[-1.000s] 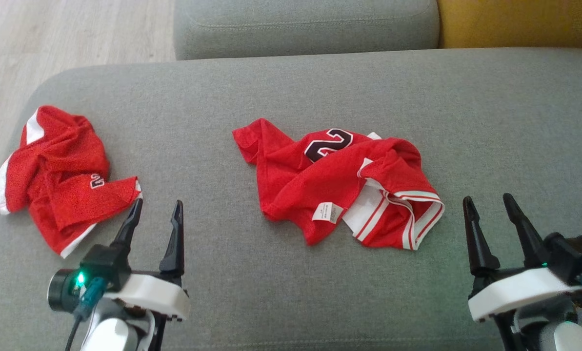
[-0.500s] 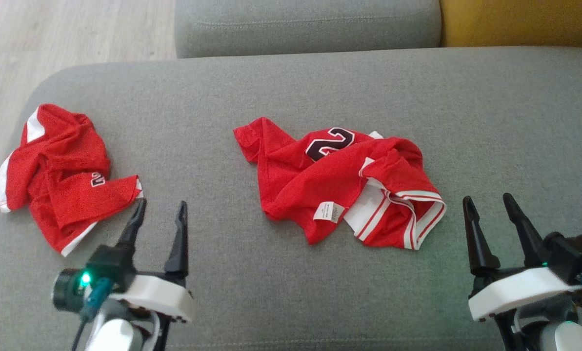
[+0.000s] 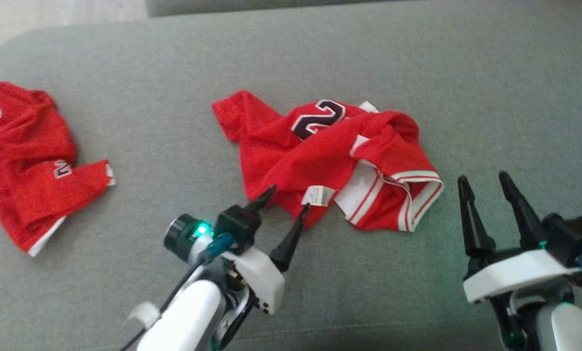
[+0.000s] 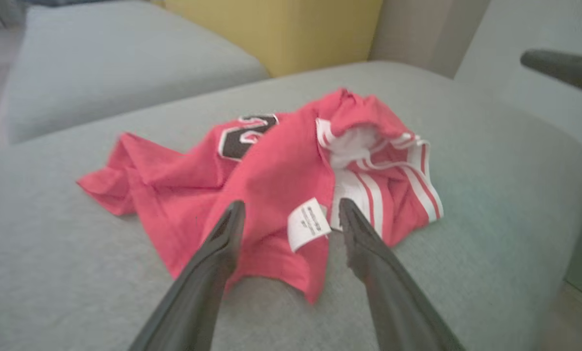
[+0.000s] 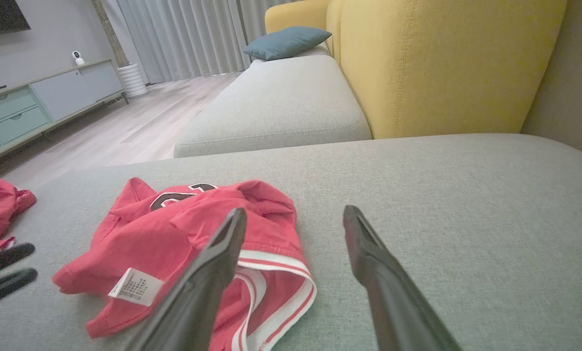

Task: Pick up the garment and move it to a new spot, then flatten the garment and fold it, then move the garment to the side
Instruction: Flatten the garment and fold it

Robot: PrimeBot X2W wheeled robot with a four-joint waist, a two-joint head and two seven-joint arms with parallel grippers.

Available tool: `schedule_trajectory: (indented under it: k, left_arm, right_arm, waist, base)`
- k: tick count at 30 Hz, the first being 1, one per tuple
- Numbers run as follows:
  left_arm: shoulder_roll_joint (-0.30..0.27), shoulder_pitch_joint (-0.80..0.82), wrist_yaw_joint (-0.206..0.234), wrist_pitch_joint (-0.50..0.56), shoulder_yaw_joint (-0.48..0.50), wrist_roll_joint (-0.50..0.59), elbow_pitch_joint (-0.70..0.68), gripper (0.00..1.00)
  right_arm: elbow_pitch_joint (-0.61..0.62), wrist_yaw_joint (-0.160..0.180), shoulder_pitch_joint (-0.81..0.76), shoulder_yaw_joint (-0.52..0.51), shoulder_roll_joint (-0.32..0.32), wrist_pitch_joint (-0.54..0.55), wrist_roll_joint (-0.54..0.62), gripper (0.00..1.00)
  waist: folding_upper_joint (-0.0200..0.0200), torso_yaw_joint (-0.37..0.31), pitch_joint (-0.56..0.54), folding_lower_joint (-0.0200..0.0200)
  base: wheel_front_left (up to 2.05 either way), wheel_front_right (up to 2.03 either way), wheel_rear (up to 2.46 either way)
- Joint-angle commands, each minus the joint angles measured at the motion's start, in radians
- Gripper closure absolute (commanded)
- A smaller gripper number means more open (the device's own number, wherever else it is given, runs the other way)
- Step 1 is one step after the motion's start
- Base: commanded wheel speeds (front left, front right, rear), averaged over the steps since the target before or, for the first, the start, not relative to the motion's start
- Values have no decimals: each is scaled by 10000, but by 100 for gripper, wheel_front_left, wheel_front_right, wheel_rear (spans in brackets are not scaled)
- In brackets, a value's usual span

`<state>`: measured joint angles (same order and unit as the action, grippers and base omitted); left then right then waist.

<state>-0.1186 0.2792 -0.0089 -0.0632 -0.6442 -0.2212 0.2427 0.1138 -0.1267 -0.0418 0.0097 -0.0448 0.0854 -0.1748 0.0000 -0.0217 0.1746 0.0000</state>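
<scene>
**LEFT GRIPPER AT GARMENT EDGE, BOTH GRIPPERS SPREAD**

Start at the left edge of the head view. There you find a second red garment, crumpled and partly cut off by the frame edge. It lies on the grey cushion, well apart from the work area.

Move to the lower centre. The left gripper points up and to the right with its fingers spread apart, clamping nothing. Its fingertips sit at the lower edge of the garment. In the left wrist view the two fingers straddle that near edge, and the white label lies between them. You cannot tell from either view whether the tips touch the cloth.

The garment itself lies crumpled on the cushion at the centre of the head view. A dark numeral with a white outline shows near its upper edge. Red-and-white striped trim is bunched at its right side.

Continue to the lower right. The right gripper stands apart from the garment, just right of the striped trim. Its fingers point up the frame, spread, holding nothing. In the right wrist view a yellow backrest stands in the upper right, behind the cushion.
</scene>
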Motion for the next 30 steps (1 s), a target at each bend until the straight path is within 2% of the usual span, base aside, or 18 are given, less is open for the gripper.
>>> schedule_trajectory:
  k: [1, 7, 8, 9, 10, 16, 22, 30]
  left_arm:
    - [55, 641, -179, 297, 114, 1, 182, 0]
    - [197, 1294, -444, 914, -93, -149, 1544, 0]
    - [185, 1354, -446, 918, -90, -151, 1691, 28]
    - [168, 1404, -443, 937, -88, -150, 1850, 82]
    - [148, 1442, -439, 978, -84, -158, 2021, 100]
    - [9, 1603, -178, 787, -14, -57, 2462, 100]
    - [-355, 1394, 170, 479, 242, -73, 1766, 100]
    - [-1969, 176, 1140, 1086, 1190, -138, -1073, 100]
  right_arm:
    - [306, -40, 476, 279, -55, -94, -5, 0]
    - [119, -40, 641, 206, -54, -271, -106, 0]
    - [91, -40, 663, 201, -54, -293, -122, 0]
    - [67, -40, 687, 196, -54, -310, -130, 0]
    - [44, -40, 708, 188, -54, -325, -136, 0]
    - [-55, -40, 730, 20, -54, -381, -143, 0]
    - [-133, -40, 654, -115, -54, -373, -166, 0]
    - [-168, -40, 567, -276, -54, -352, -220, 0]
  waist:
    - [0, -495, 484, 0]
    - [0, -1020, 872, 0]
    - [0, -1060, 893, 0]
    - [0, -1088, 910, 0]
    - [0, -1105, 922, 0]
    - [0, -970, 869, 0]
    - [0, -601, 662, 0]
    - [0, -77, 424, 0]
  base:
    - [0, 0, 0]
    - [0, 0, 0]
    - [0, 0, 0]
    - [0, 0, 0]
    - [0, 0, 0]
    - [0, 0, 0]
    - [0, 0, 0]
    - [0, 0, 0]
